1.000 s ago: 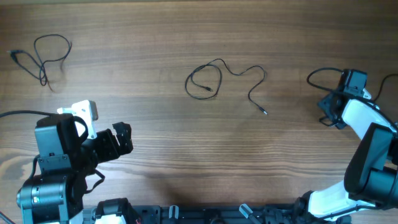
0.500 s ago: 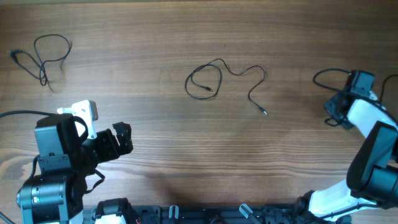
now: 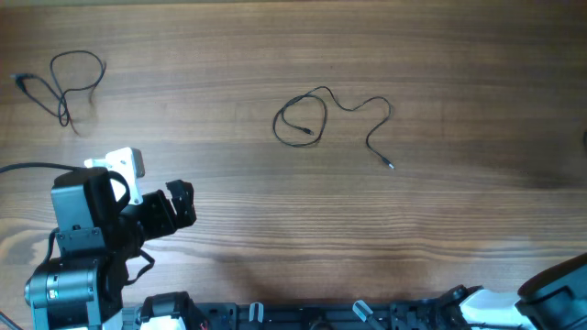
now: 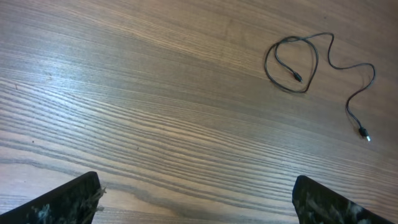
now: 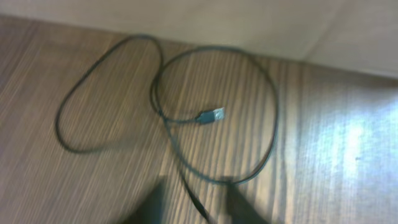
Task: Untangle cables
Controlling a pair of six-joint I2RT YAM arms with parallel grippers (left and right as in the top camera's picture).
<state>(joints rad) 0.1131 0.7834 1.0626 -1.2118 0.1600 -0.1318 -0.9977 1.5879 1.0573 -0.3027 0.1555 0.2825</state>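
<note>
Right arm (image 3: 561, 291) has swung past the overhead view's right edge. The blurred right gripper (image 5: 194, 208) hangs jaws apart over a looped cable (image 5: 168, 118) beside a table edge. The left gripper (image 3: 182, 205) gapes wide near the front-left corner. A second cable (image 3: 321, 115) lies mid-table and a third cable (image 3: 69, 82) lies in the far-left corner.

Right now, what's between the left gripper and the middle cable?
Nothing but bare table between the left gripper and that cable; the left wrist view shows it.
</note>
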